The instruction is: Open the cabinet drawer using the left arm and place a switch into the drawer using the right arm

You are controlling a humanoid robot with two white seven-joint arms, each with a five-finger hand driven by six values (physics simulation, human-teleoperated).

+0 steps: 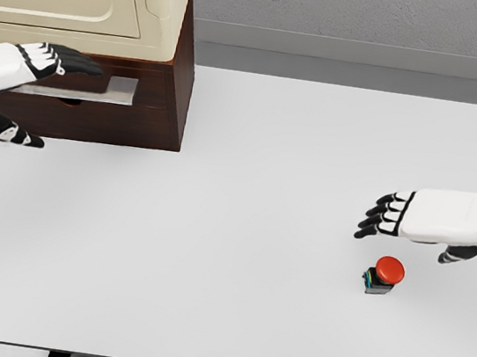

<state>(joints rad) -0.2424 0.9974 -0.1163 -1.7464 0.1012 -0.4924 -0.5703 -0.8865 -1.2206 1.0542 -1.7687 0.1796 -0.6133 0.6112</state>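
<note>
Surface: a plain white tabletop, flat and matte, with a grey wall and a pale strip of floor behind it. No brand, label or legible writing was visible anywhere.

Far left: a dark brown wooden cabinet under a cream top, its drawer front carrying a flat grey metal handle running left to right.

Left hand: fingers extended over the handle, thumb apart below; actual contact could not be told.

Right hand: fingers loosely curled, holding nothing, hovering just above the switch.

Small black switch with a round red button: resting near the table's right side, well apart from the cabinet, button tilted up and rightward.
</note>
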